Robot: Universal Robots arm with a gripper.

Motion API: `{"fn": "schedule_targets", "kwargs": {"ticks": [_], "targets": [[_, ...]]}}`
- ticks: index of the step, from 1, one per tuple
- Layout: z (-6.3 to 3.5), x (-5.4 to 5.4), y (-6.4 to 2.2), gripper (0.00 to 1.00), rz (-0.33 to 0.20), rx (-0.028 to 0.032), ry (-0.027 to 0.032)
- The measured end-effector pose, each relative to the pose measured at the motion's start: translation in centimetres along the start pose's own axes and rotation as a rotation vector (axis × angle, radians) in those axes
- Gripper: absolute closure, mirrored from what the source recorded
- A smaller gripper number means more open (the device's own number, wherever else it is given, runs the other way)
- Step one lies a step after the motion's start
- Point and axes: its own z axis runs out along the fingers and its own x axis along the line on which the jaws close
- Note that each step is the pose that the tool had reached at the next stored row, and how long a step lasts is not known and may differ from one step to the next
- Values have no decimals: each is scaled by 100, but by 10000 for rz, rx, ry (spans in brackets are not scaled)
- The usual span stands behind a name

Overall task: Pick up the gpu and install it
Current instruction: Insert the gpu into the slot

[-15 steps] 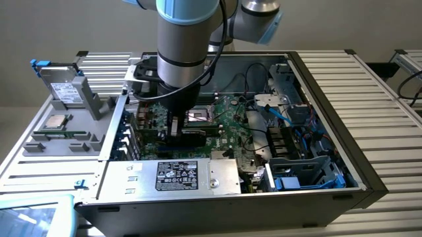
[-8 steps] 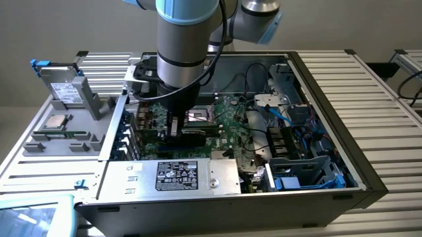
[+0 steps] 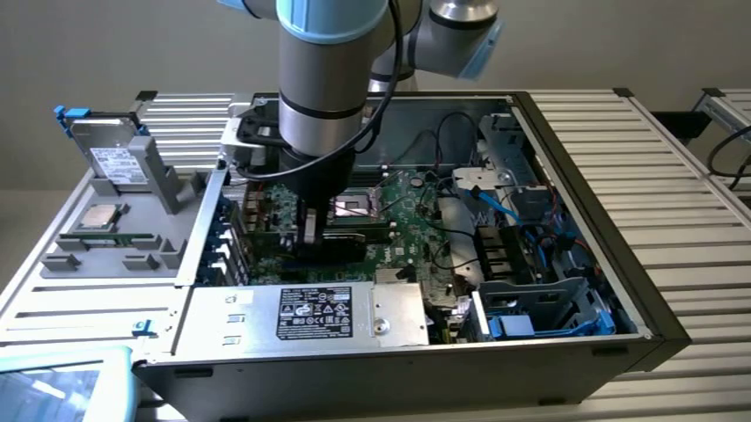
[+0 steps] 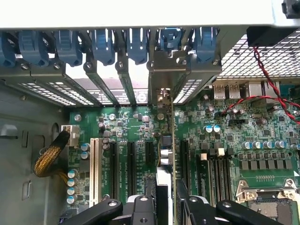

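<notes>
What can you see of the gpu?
The gpu stands on edge over the motherboard, seen edge-on as a thin green card with a silver metal bracket lined up among the blue-clipped rear slot covers. The fingers flank its near end.

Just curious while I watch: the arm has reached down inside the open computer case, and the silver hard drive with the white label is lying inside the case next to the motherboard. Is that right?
Not quite. In the exterior view the hard drive stands on the grey holder outside the computer case, on the exterior view's left. The arm does reach down inside the case, its gripper over the motherboard.
</notes>
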Motion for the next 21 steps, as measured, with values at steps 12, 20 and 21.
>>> {"fn": "schedule_targets", "kwargs": {"ticks": [12,20,21], "targets": [[-40,-25,-32,72,4,18,173],[-69,-64,-27,72,6,18,179],[-69,-72,-27,72,7,18,178]]}}
